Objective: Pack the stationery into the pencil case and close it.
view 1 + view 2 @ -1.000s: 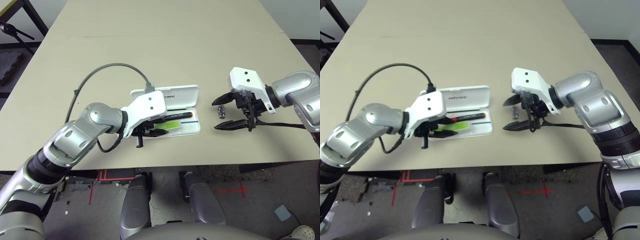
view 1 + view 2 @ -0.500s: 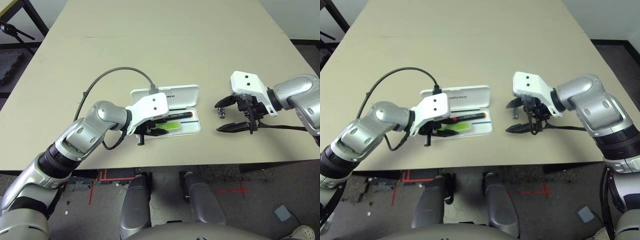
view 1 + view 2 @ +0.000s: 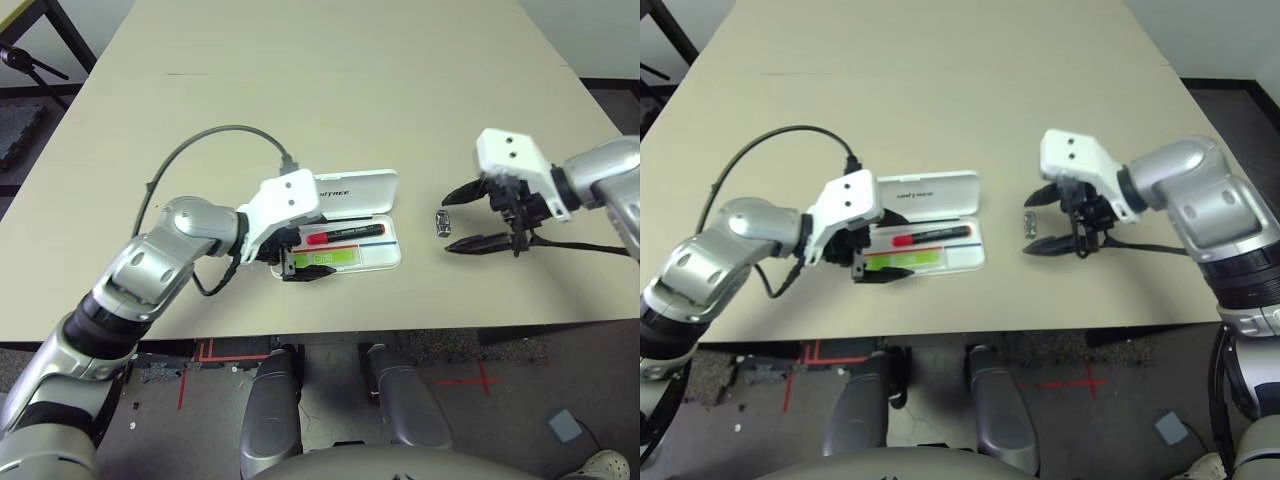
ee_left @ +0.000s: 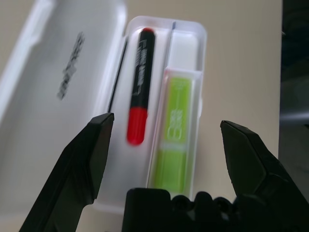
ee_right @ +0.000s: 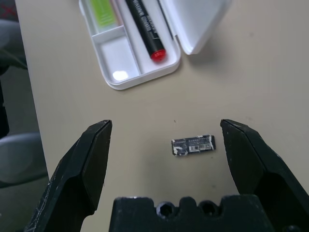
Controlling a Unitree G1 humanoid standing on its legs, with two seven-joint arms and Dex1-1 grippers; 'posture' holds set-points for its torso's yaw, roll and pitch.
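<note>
The case [image 3: 345, 225] lies open on the table [image 3: 330, 90], the marker [image 3: 343, 235] and green piece [image 3: 325, 259] side by side in its tray. The left gripper [image 3: 297, 255] stands spread at the tray's left end, holding nothing. The metal piece [image 3: 442, 222] lies right of the case, just beside the empty, wide-open right gripper [image 3: 468, 218].

Bare table [image 3: 300, 110] surrounds the open pencil case [image 3: 345, 215].

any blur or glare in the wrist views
Left wrist view: the red marker, the green piece and the lid print look soft, out of focus. Right wrist view: sharper, with a bright glare spot in the pencil case's empty tray compartment.
</note>
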